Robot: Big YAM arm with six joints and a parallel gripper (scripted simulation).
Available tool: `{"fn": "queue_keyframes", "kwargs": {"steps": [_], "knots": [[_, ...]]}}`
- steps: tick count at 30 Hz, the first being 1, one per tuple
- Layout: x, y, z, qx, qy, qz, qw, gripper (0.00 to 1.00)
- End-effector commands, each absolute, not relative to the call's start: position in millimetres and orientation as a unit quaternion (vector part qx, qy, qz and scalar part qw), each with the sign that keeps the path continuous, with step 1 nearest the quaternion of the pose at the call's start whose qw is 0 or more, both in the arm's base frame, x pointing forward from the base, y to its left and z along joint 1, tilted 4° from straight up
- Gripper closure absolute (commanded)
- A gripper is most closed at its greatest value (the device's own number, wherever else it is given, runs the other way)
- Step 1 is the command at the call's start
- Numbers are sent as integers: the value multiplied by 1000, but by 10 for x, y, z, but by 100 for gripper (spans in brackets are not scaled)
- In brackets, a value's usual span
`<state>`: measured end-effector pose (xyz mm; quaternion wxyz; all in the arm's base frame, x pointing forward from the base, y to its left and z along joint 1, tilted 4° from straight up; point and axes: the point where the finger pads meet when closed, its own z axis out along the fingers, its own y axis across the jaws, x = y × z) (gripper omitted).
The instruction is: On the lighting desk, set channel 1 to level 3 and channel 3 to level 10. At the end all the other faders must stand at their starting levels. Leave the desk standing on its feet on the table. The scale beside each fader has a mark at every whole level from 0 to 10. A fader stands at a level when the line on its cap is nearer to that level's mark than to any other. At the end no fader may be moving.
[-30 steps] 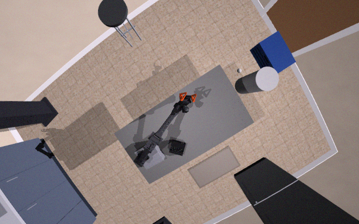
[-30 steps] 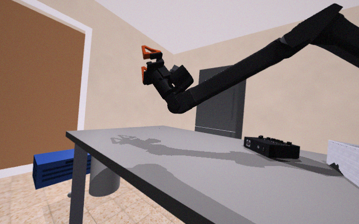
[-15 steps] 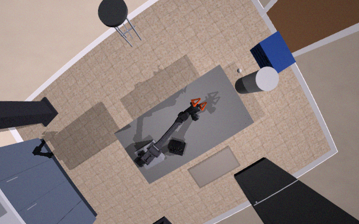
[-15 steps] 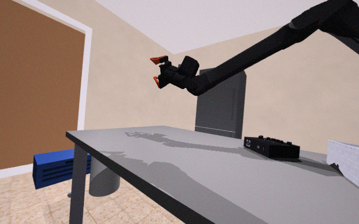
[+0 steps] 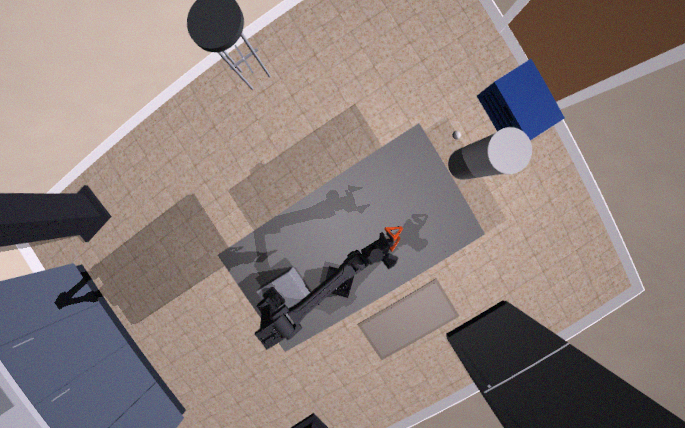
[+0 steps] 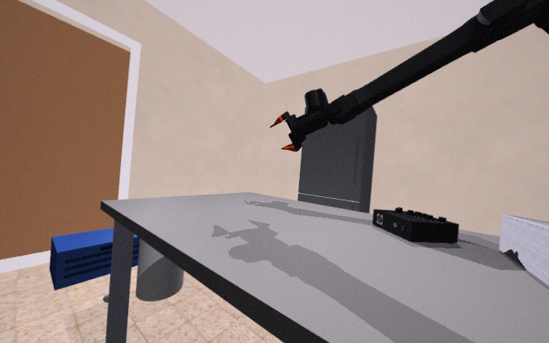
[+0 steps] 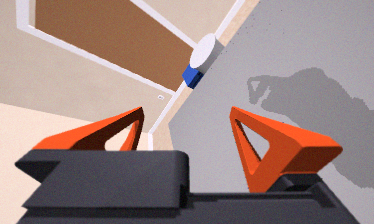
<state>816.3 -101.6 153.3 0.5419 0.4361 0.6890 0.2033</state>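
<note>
The lighting desk (image 6: pixel 414 225) is a low black box standing on the grey table (image 6: pixel 225 230) (image 5: pixel 430 175) (image 7: pixel 298 45) towards the arm's base end. Small knobs show along its top, and the fader levels are too small to read. In the top view the desk (image 5: pixel 345 290) is mostly hidden under the arm. My gripper (image 6: pixel 282 136) (image 5: pixel 393 237) (image 7: pixel 187 111) has orange fingers, is open and empty, and hangs high above the middle of the table, well away from the desk. The desk is not in the wrist view.
A white box (image 6: pixel 536 256) (image 5: pixel 289 284) stands on the table beside the arm's base. A grey cylinder (image 5: pixel 509 150) (image 6: pixel 157 272) (image 7: pixel 206 48) and a blue crate (image 5: pixel 525 98) (image 6: pixel 84 256) (image 7: pixel 190 76) stand on the floor past the table's far end. A dark cabinet (image 6: pixel 340 170) stands behind.
</note>
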Motion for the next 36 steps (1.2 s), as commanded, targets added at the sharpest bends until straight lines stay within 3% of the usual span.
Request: {"fn": "queue_keyframes", "kwargs": {"steps": [1, 11, 14, 16, 27, 36], "knots": [[7700, -1279, 1490, 490, 709, 182, 474, 0], [6327, -1834, 1111, 608, 726, 102, 305, 0], [6327, -1834, 1111, 608, 726, 102, 305, 0], [5757, -1935, 1021, 646, 721, 74, 241, 0], [4185, -1939, 941, 730, 680, 3, 66, 0], [3607, -1854, 974, 754, 656, -23, 2, 0]]}}
